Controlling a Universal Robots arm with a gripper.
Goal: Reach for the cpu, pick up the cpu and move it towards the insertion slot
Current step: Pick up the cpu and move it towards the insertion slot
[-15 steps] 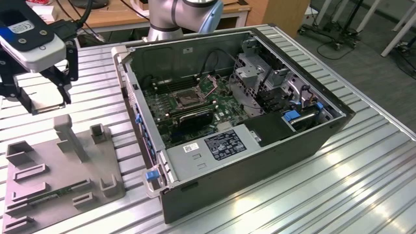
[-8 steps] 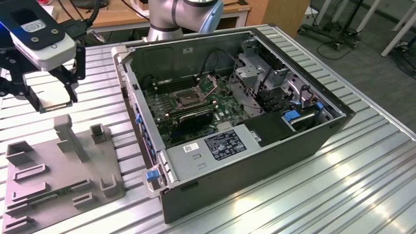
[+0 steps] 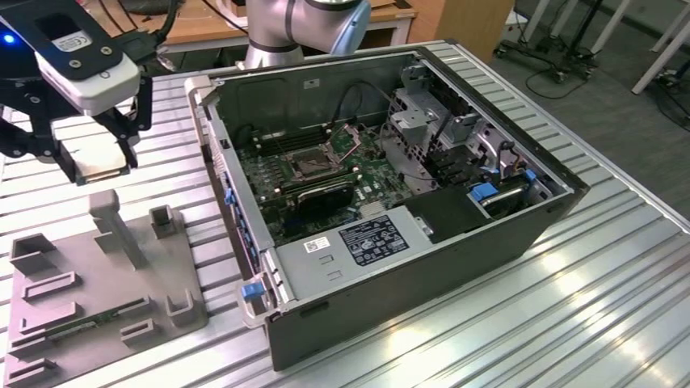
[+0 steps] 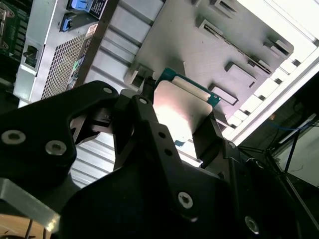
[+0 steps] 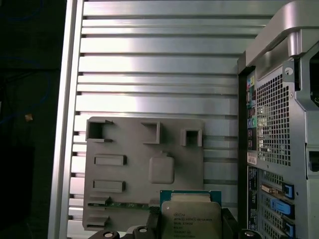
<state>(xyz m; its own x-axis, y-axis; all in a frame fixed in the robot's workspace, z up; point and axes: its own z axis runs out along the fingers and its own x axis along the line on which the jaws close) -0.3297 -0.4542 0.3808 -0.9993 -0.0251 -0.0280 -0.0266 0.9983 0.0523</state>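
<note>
My gripper (image 3: 100, 168) hangs above the table at the exterior view's left, shut on the cpu (image 3: 97, 158), a flat silvery square with a green rim. In both wrist views the cpu (image 4: 182, 107) (image 5: 192, 215) sits between the black fingers (image 4: 142, 124), lifted clear of the grey fixture plate (image 5: 144, 164). The insertion slot (image 3: 305, 163), a square socket with a dark centre and metal frame, lies on the motherboard inside the open computer case (image 3: 539, 230), well off to the exterior view's right of the gripper.
The grey fixture plate (image 3: 97, 299) below the gripper carries raised blocks, a tall post (image 3: 116, 226) and a green memory stick (image 3: 97, 321). The case's side wall (image 3: 216, 162) stands between gripper and socket. Ribbed aluminium table (image 3: 603, 307) surrounds everything.
</note>
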